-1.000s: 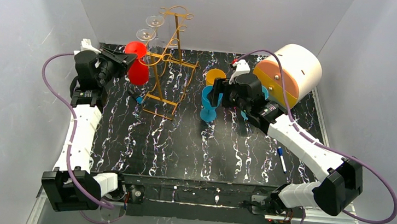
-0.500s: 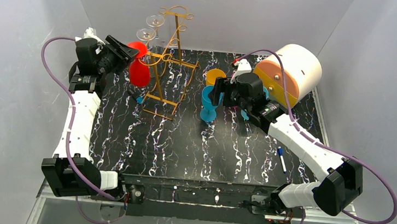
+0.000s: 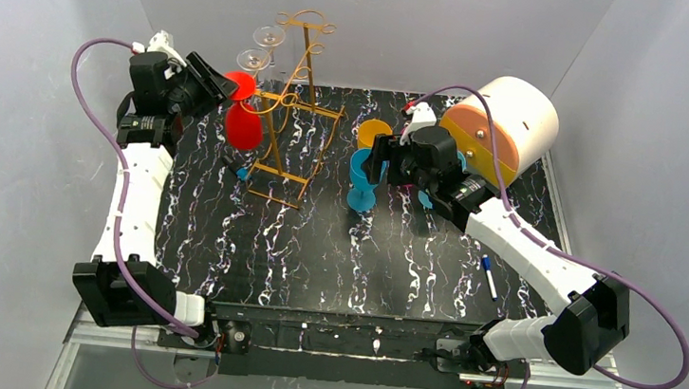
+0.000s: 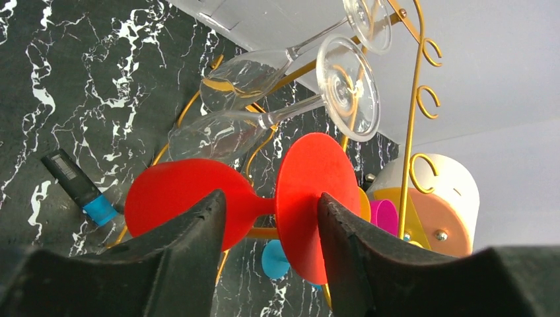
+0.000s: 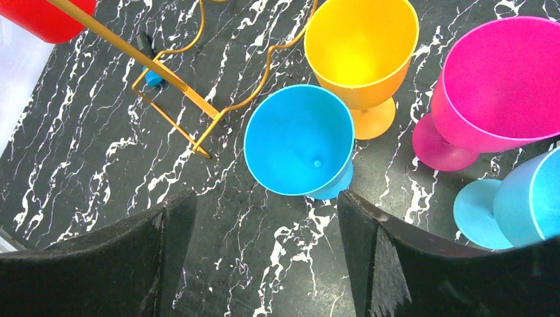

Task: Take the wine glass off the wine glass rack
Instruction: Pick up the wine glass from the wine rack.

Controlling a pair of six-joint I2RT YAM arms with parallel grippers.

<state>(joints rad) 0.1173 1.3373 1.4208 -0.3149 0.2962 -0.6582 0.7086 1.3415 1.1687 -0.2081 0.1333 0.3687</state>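
The wine glass rack (image 3: pixel 290 104) was stood at about 11 o'clock on the counter (image 3: pixel 316 249). The red wine glass (image 4: pixel 168 198) was hung from it bowl down, not yet lifted off.

The left end effector (image 4: pixel 269 206) was seen spread, with nothing pinched. In the left wrist view the red glass lay straight ahead at 12 o'clock. Its long axis ran across the gap, with the bowl toward 9 o'clock and the flat foot toward 3 o'clock. The thin stem was framed between the two fingers, and no contact could be made out. From overhead, the glass was placed at roughly 4 o'clock from this end effector, just beside it. The left arm was clearly the nearer one, since the right arm was held well apart at 2 o'clock of the counter. It was judged that the stem would have to be closed on squarely before the foot could be slid clear of the wire.

The right end effector (image 5: pixel 264 198) was also spread and empty, held above a blue glass (image 5: pixel 298 139).

Three glasses were counted on the rack: the red one, a lower clear glass (image 4: pixel 218 135) and an upper clear glass (image 4: pixel 241 76). Four were counted upright on the counter: the blue one, an orange glass (image 5: pixel 360 46), a magenta glass (image 5: pixel 502 86) and a second blue glass (image 5: pixel 528 205).
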